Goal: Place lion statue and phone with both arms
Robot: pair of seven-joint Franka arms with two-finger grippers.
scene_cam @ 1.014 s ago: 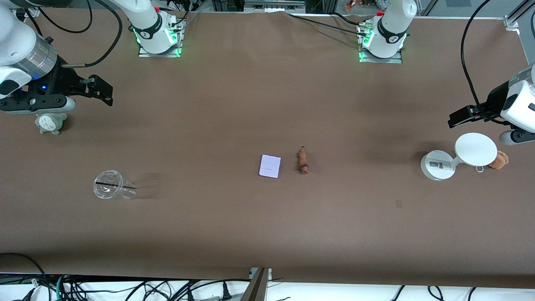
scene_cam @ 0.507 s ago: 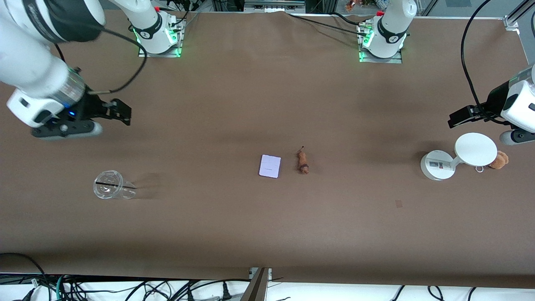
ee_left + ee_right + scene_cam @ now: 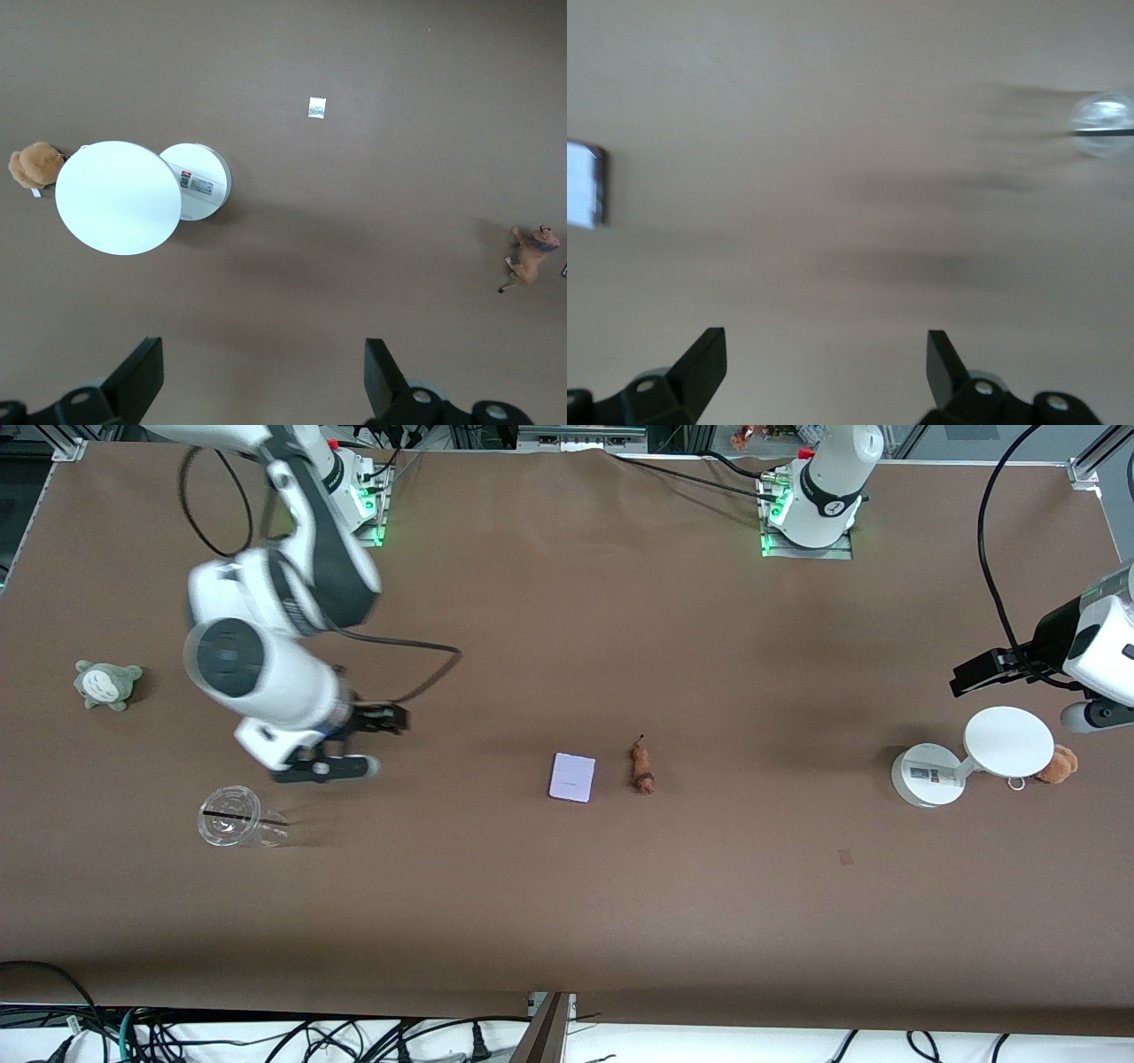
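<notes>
The phone [image 3: 572, 778] lies flat at the table's middle, pale lavender face up. The lion statue [image 3: 641, 768] lies just beside it, toward the left arm's end. My right gripper [image 3: 383, 719] is open and empty, up over bare table between the clear cup and the phone. The phone shows at the edge of the right wrist view [image 3: 583, 184]. My left gripper [image 3: 970, 675] is open and empty, waiting above the white stand. The lion statue shows at the edge of the left wrist view [image 3: 530, 257].
A clear plastic cup [image 3: 232, 826] stands upright and a grey plush toy [image 3: 104, 683] sits at the right arm's end. A white round-based stand [image 3: 970, 755] and a tan plush toy [image 3: 1059, 763] sit at the left arm's end. A small tape patch [image 3: 845, 856] marks the table.
My right arm has swung from over the grey plush toy toward the table's middle and now hangs above the cup's side. The left arm, phone and lion statue have not moved.
</notes>
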